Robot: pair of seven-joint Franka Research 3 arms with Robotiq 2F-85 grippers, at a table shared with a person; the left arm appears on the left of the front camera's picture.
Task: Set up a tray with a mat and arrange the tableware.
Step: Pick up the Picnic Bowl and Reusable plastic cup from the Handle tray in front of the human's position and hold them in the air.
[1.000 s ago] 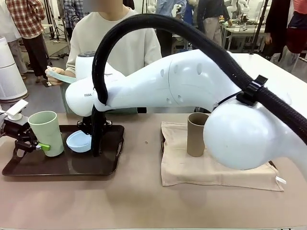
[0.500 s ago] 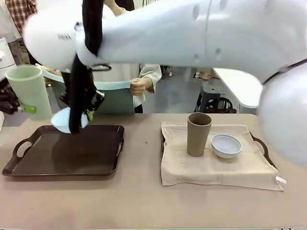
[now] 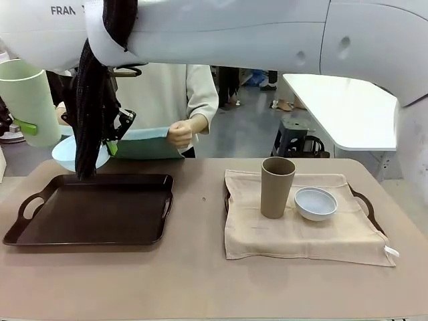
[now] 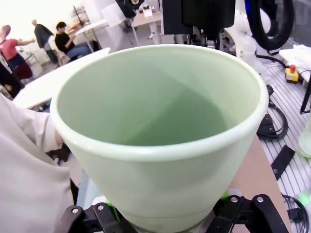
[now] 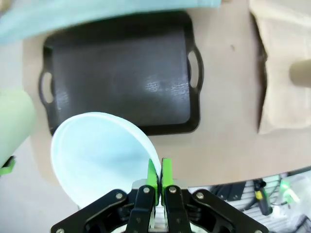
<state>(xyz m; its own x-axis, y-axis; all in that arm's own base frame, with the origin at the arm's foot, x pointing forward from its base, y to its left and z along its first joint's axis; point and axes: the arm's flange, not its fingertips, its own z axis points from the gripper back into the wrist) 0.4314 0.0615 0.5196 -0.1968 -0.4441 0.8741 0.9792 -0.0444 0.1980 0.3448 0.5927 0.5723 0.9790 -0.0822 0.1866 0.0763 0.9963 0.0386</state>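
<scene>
A taupe brown tall plastic tumbler (image 3: 277, 187) stands upright, mouth up, on a beige cloth mat (image 3: 294, 235) toward the surface's right edge, with a pale bluish-white small round bowl (image 3: 315, 203) just beside it. Above the far left corner of the dark rectangular tray (image 3: 93, 214), the right pincer (image 5: 159, 177) is closed tight on the rim of a light blue small round bowl (image 5: 97, 150). Farther left, the left pincer (image 4: 165, 217) clasps a pale green tall plastic tumbler (image 4: 160, 131), which is upright in the air.

Green tumbler (image 3: 30, 100), light blue bowl (image 5: 97, 150)
</scene>
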